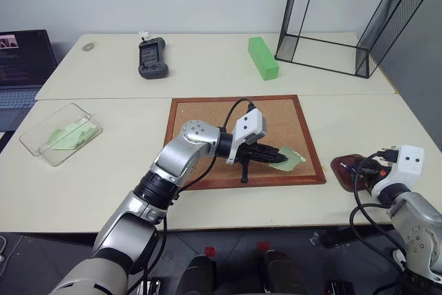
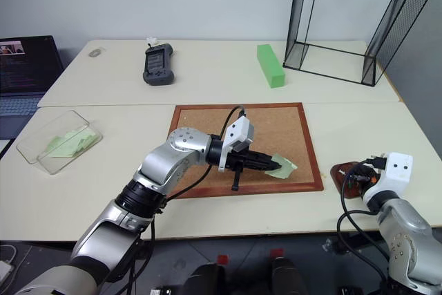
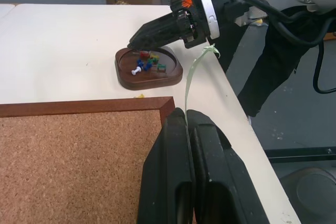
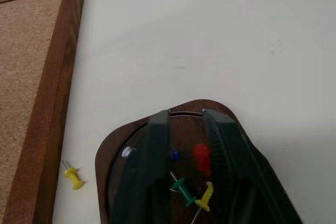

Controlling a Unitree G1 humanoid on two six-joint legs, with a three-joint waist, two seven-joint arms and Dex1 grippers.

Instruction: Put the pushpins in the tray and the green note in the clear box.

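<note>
My left gripper [image 1: 276, 159] is shut on the pale green note [image 1: 293, 158], holding it just above the front right part of the cork board. In the left wrist view the note [image 3: 195, 72] stands edge-on out of the closed fingers [image 3: 173, 156]. My right gripper [image 4: 185, 116] hovers low over the dark reddish-brown tray [image 4: 113, 150] at the table's front right, its fingers [image 4: 152, 171] apart. Several pushpins [image 4: 185, 192] lie in the tray: red, blue, green, yellow and white. One yellow pushpin [image 4: 73, 177] lies on the table between tray and board. The clear box [image 1: 59, 132] sits at the left with green slips inside.
The wood-framed cork board [image 1: 207, 112] fills the table's middle. At the back stand a bright green block [image 1: 262, 56], a black handheld device [image 1: 152, 56] and a black-framed wire cage [image 1: 359, 18]. A laptop [image 1: 21, 67] sits at the far left.
</note>
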